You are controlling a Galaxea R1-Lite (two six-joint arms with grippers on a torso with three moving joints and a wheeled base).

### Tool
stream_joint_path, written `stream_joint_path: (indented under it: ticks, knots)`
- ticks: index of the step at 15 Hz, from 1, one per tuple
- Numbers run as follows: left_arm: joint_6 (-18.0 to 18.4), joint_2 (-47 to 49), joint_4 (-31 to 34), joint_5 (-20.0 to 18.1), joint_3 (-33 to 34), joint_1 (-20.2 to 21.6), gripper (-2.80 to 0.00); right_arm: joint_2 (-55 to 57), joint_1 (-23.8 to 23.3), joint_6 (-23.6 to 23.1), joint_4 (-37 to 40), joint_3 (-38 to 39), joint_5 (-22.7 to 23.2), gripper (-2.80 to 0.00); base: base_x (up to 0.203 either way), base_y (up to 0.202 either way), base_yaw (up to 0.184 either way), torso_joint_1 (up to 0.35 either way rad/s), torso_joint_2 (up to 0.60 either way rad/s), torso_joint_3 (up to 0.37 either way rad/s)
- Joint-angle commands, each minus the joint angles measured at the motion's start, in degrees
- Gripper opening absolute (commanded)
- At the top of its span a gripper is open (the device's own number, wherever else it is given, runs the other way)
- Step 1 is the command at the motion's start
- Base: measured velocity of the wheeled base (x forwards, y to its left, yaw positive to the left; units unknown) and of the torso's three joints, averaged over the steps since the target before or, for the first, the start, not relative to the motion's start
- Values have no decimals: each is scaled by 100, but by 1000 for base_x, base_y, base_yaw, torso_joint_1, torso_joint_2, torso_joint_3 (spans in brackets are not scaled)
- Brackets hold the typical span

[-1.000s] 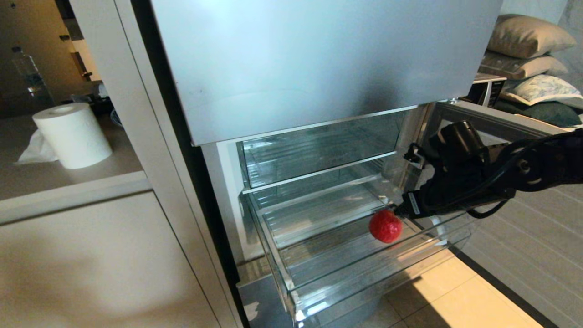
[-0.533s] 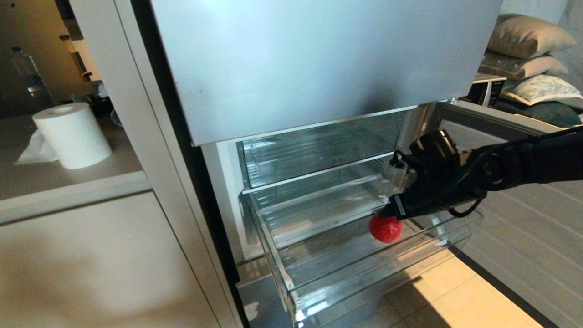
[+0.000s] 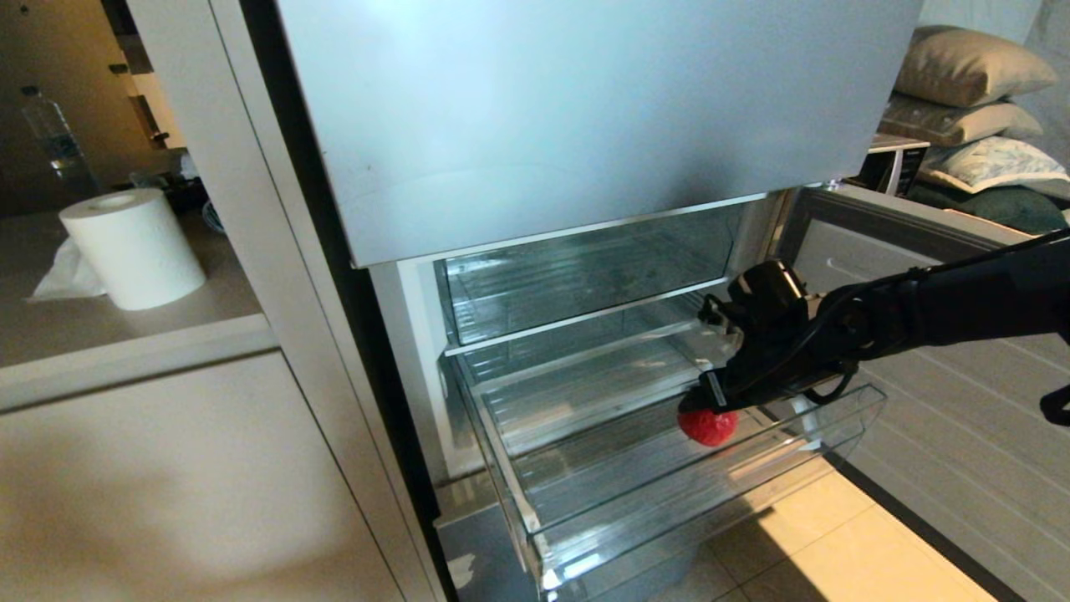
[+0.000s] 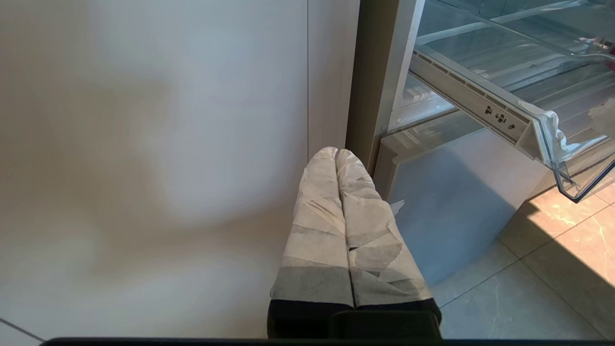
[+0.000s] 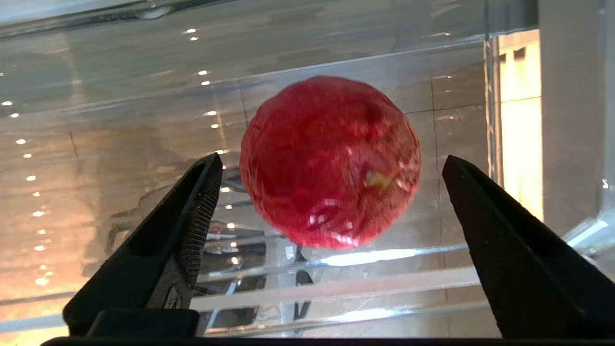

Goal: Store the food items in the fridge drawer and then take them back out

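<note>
Fridge drawer: I see it pulled out, clear-walled. Right pincer: reaching into the drawer, jaws apart either side of the fruit, not gripping. Left pincer: fingers together, low beside the cabinet. Red fruit: inside the drawer.

We note the right gripper has swung further left and down into the fridge drawer than a second ago, and its black arm now stretches flatter across the drawer's right side. Its fingers, which earlier sat close against the red fruit, now stand spread wide with a clear gap on either side of it in the right wrist view. The fruit itself sits in the same place as before, with the gripper's tip right over its top in the head view.
</note>
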Motion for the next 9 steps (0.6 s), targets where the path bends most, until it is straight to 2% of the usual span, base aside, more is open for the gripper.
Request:
stream_joint_path:
  ticks: [1,9]
  knots:
    - [-2,-1,3,1,-1,2,-280,161,9,27,13,-113,-5,0,0,0,0,0,0,0]
    - [-2,0,3,6,-1,2,-280,230,107,187,-48,20,-42,0,0,0,0,0,0,0]
